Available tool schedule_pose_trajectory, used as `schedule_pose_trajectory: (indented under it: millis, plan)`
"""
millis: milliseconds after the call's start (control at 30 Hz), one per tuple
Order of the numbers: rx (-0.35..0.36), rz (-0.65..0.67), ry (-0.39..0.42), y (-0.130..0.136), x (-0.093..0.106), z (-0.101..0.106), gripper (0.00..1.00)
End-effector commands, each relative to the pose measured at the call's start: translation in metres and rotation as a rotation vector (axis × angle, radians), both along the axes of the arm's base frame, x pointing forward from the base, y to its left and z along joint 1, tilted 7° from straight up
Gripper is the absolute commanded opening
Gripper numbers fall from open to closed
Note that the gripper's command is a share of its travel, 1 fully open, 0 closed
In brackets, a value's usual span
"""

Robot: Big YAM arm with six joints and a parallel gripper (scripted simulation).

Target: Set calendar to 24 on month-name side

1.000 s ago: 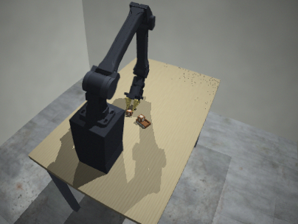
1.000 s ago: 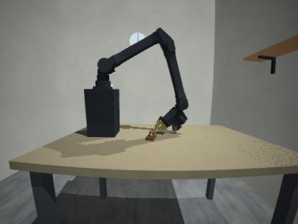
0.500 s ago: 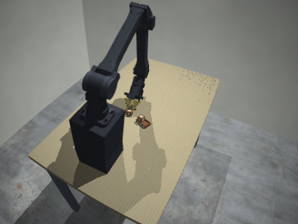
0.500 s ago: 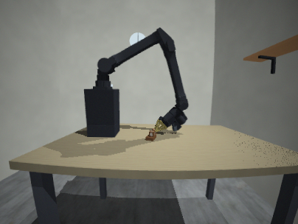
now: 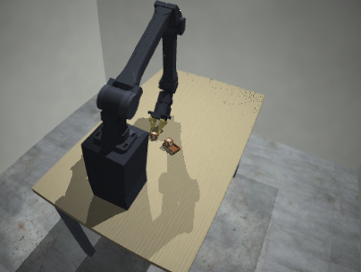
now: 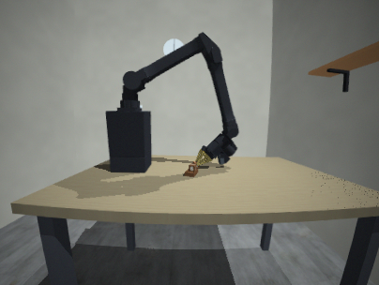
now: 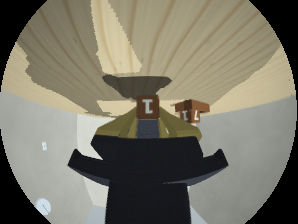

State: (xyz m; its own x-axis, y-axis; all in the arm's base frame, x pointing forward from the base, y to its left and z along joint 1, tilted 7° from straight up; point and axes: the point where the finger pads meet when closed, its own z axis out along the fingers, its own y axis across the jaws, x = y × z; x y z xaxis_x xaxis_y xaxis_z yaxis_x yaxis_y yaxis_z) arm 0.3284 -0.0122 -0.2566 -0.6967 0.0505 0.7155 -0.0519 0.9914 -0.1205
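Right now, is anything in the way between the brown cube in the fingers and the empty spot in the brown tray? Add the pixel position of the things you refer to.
Yes: the other brown cube [image 5: 168, 141] [image 6: 192, 168] [image 7: 190, 117], standing in the tray [image 5: 174, 148] [image 6: 189, 174] [image 7: 202, 106], seems between them. Going over it might work.
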Motion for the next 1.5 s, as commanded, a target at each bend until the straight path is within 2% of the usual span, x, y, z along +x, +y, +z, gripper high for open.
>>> schedule_pose_trajectory:
  millis: [0, 333, 467, 600, 633, 900, 933, 1467]
  plan:
    - [0.011, 0.006, -0.037, -0.0023, 0.0174, 0.0013, 0.25]
    - [0.011, 0.006, -0.037, -0.0023, 0.0174, 0.0013, 0.25]
    - [0.011, 0.006, -0.037, -0.0023, 0.0174, 0.0013, 0.32]
    - [0.011, 0.006, -0.037, -0.0023, 0.0174, 0.0013, 0.32]
    - [0.011, 0.006, -0.037, -0.0023, 0.0174, 0.0013, 0.36]
    - [0.011, 0.006, -0.037, -0.0023, 0.0174, 0.0013, 0.44]
    - [0.011, 0.006, -0.037, -0.0023, 0.0174, 0.0013, 0.63]
    - [0.011, 0.006, -0.037, -0.0023, 0.0174, 0.0013, 0.63]
